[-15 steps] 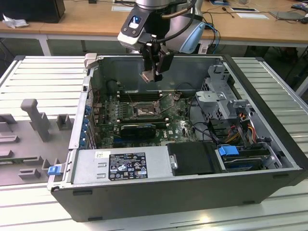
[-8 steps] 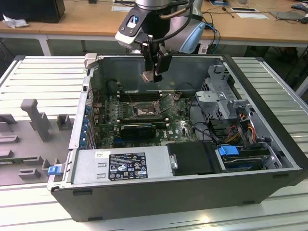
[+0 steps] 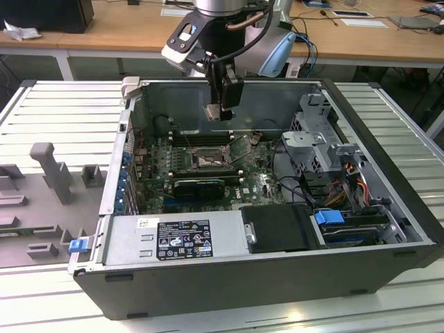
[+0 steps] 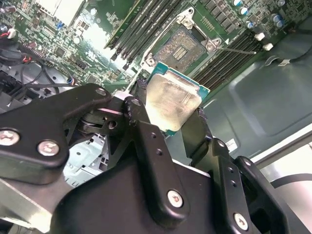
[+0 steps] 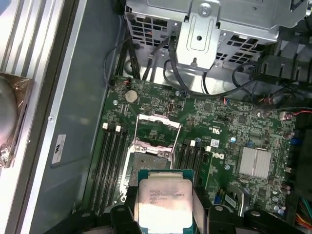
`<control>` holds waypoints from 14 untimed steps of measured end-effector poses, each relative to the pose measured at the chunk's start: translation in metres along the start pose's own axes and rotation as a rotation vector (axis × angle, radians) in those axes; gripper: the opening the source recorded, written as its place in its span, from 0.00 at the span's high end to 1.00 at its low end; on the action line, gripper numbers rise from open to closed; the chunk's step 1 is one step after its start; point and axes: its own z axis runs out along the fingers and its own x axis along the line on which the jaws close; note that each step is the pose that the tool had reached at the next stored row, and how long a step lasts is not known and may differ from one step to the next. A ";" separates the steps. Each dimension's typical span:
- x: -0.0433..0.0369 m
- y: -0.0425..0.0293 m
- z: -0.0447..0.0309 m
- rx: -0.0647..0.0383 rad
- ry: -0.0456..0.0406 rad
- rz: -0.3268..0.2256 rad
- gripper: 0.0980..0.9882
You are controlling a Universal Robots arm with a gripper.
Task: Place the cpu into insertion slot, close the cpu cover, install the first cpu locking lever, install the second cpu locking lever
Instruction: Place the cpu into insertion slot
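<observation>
Case wall: the dark computer case (image 3: 263, 277) lies on its side on the ribbed counter (image 3: 62, 111), open side up.
Power supply: a grey box (image 3: 173, 239) just inside that near wall, label side up.
Exterior view's left: grey holder blocks (image 3: 52, 170) stand on the counter beside the case, with a blue latch (image 3: 80, 244) at the case's corner.
Circuit board: green (image 5: 234, 126), flat on the case floor, with long black memory slots (image 5: 109, 156) on 2 sides of the socket.
Insertion slot: mid-board (image 3: 208, 161) (image 5: 146, 163), bare, with its contact field exposed.
Cpu cover: swung open (image 5: 160, 118), standing off the slot at the edge toward the drive cage.
Gripper: hangs over the board (image 3: 216, 109) (image 4: 170, 122) (image 5: 165, 217); its 2 black fingers (image 4: 146, 141) pinch the cpu by opposite edges.
Cpu: pale silver face up (image 3: 212, 111) (image 4: 173, 102) (image 5: 163, 207), in the air above the slot and well apart from it (green rim showing in both wrist views).
Exterior view's right: a grey metal drive cage (image 3: 316, 135) (image 5: 204, 29) and loose cables.
</observation>
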 end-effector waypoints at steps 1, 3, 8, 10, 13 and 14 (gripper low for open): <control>0.0000 -0.0001 0.0015 0.000 0.0000 0.000 0.52; -0.0001 -0.0003 0.0041 0.000 0.0000 0.000 0.52; -0.0001 -0.0008 0.0088 0.000 -0.0006 0.002 0.52; -0.0001 -0.0009 0.0102 0.000 -0.0006 0.002 0.52; -0.0002 -0.0010 0.0119 0.000 -0.0006 0.003 0.52; -0.0002 -0.0010 0.0123 0.000 -0.0006 0.003 0.52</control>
